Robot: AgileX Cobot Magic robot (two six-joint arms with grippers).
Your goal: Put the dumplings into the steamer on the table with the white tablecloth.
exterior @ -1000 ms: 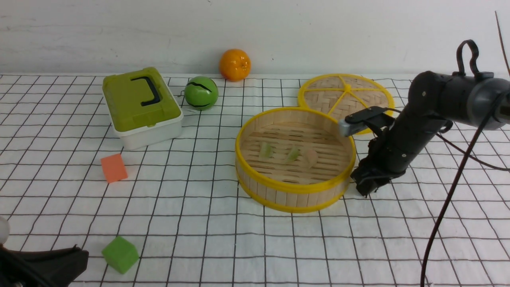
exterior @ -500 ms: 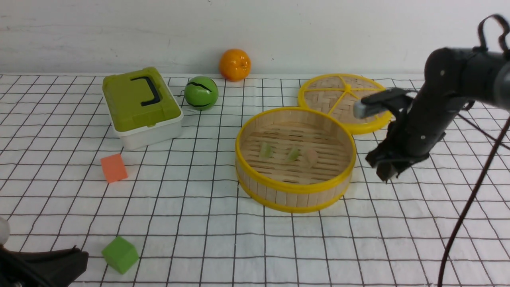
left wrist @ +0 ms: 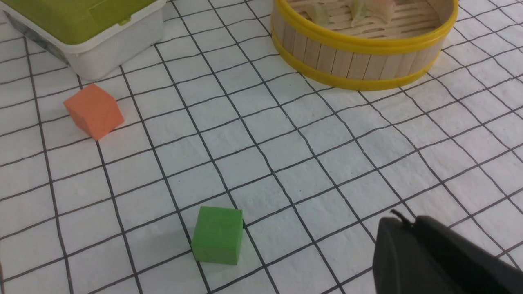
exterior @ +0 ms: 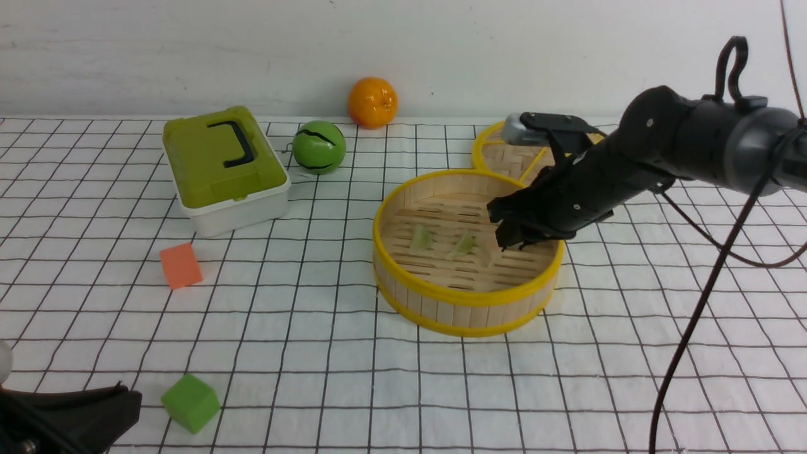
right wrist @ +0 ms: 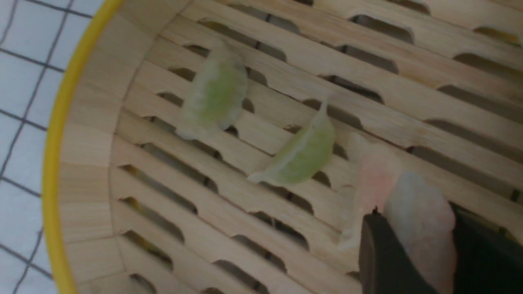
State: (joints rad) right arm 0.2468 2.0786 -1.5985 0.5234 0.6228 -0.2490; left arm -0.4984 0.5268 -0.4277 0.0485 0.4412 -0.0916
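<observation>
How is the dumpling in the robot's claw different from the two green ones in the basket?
The pink dumpling is pale pink; the two green dumplings are yellow-green. The pink one sits between the fingers of the right gripper, above the floor of the steamer; the green ones lie loose on the slats, untouched. The green ones lie apart from each other; the held one is beside another pink dumpling. All are small, translucent crescents.

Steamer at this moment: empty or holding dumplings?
Holding dumplings: the steamer has two green dumplings and one pink on its slats; a fourth sits in the right gripper.
</observation>
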